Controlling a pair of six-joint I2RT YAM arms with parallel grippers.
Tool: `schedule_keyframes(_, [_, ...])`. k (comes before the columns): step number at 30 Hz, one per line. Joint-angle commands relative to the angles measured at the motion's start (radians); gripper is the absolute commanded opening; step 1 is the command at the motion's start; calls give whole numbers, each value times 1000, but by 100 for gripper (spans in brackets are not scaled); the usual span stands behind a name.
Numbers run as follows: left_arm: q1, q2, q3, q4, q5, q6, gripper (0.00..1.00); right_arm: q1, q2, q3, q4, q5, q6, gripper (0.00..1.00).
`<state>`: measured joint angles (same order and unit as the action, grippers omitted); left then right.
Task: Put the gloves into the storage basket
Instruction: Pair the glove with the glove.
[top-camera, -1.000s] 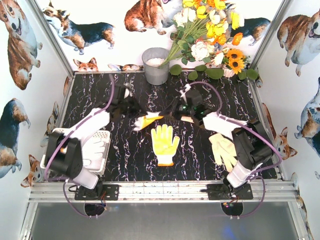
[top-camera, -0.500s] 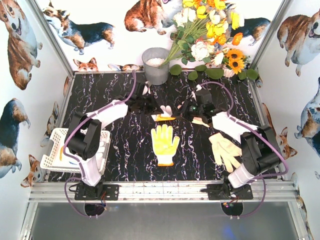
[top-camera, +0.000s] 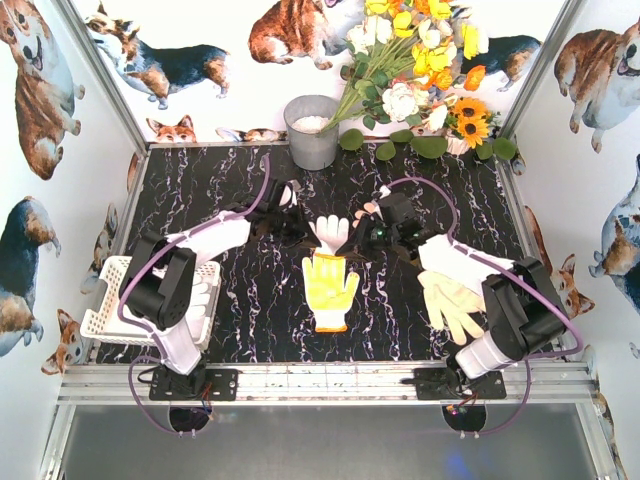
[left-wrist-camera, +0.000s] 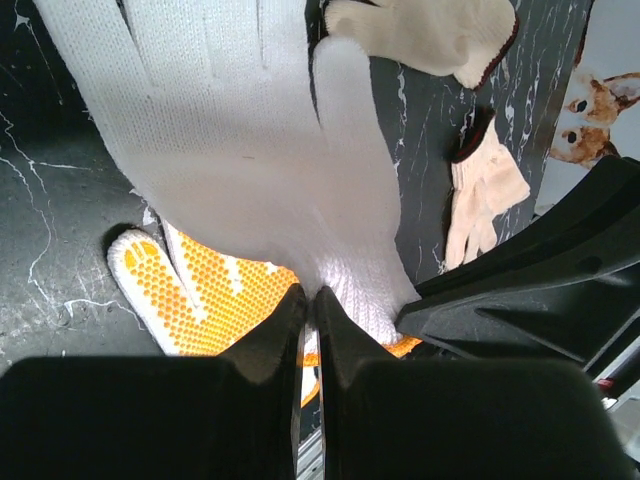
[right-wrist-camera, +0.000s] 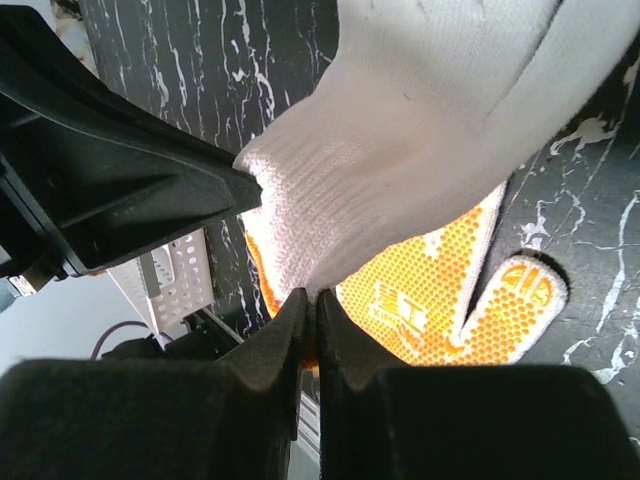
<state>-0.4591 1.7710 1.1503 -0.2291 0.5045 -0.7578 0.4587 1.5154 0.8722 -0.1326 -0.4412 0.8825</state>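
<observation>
White knit stands out first in the top view: a white glove is held up over the middle of the black marbled table, fingers pointing to the far side. The left gripper and the right gripper meet it from either side. Just nearer, a yellow-dotted glove lies flat, and two cream gloves lie beside the right arm. The storage basket sits at the table's near left edge, well apart from the held glove, with another pale glove inside it. A grey bucket and a bunch of flowers stand at the back.

From the left wrist, the left gripper has its jaws pressed together on the cuff end of the white glove, which spreads away from it. The yellow-dotted glove shows underneath, and the cream gloves lie farther off.

From the right wrist, the right gripper is likewise pinched tight on the white glove at its cuff. The yellow-dotted glove lies beneath, and a corner of the storage basket shows beyond the other arm's dark body.
</observation>
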Motion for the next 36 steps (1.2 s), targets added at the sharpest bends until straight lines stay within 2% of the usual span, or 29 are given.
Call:
schedule_keyframes(1, [9, -53, -9, -20, -23, 41, 0, 23, -63, 31, -3, 8, -1, 0])
schedule_keyframes(11, [11, -165, -71, -30, -45, 41, 0, 69, -120, 46, -57, 55, -7, 0])
schedule_keyframes(20, [-7, -220, -227, 108, 24, -44, 0, 115, -153, 19, -90, 93, -8, 0])
schedule_keyframes(30, [-68, -283, -310, 92, -6, -43, 0, 195, -203, -91, -92, 144, 41, 0])
schedule_keyframes(36, [-74, -339, -374, 68, -19, -42, 0, 248, -194, -104, -116, 169, 47, 0])
